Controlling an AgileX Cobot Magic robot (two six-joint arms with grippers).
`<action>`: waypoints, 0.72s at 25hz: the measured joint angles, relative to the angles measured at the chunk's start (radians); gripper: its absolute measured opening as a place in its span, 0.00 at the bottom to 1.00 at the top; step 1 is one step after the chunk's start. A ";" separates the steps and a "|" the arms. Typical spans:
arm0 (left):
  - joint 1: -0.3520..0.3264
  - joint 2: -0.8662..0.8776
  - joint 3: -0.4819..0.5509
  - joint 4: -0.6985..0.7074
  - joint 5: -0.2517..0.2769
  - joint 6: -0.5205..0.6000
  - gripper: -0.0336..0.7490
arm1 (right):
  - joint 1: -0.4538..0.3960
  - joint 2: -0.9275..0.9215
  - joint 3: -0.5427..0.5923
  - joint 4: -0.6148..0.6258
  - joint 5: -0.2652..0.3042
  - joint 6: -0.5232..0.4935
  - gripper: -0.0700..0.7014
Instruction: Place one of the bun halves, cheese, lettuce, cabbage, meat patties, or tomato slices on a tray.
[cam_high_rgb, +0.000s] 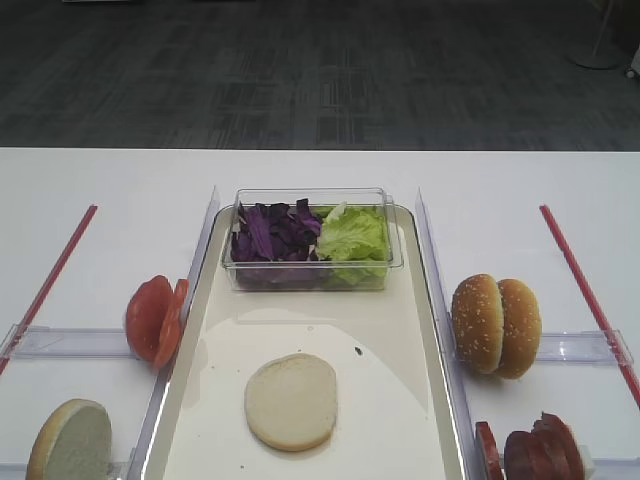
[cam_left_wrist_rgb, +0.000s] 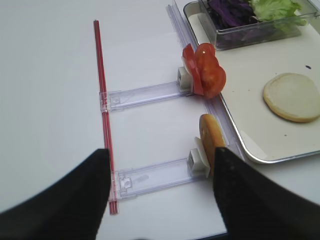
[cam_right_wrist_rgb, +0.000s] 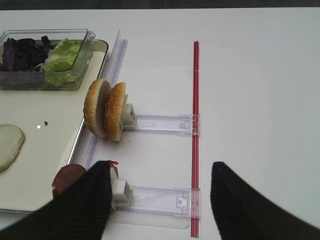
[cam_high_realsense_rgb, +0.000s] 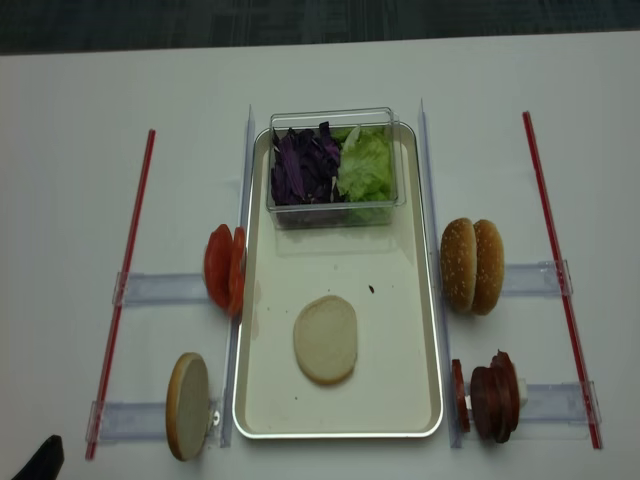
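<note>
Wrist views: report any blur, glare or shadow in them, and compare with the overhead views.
Left wrist view: the hand is two dark, soft-edged out-of-focus shapes, while the tomato slices look sharp. Right wrist view: the hand is equally blurred and the sesame buns crisp. Exterior high view: a faint sheen on the tray, soft shadow beside the bun half. Realsense view: even lighting, slightly soft overall.

- Looks like a lab or test room, not a real kitchen
- White table (cam_high_rgb: 110, 190) with clear plastic racks (cam_high_realsense_rgb: 160, 288) and red strips (cam_high_realsense_rgb: 125, 290) at 3 and 9 o'clock
- Grey office carpet (cam_high_rgb: 300, 70) at 12 o'clock
</note>
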 joint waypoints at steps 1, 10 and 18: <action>0.000 0.000 0.000 0.000 0.000 0.000 0.58 | 0.000 0.000 0.000 0.000 0.000 0.000 0.69; 0.000 0.000 0.001 0.000 0.000 -0.003 0.58 | 0.000 0.000 0.000 0.000 0.000 0.000 0.69; 0.000 0.000 0.001 0.000 0.000 -0.006 0.60 | 0.000 0.000 0.000 0.000 0.000 0.000 0.69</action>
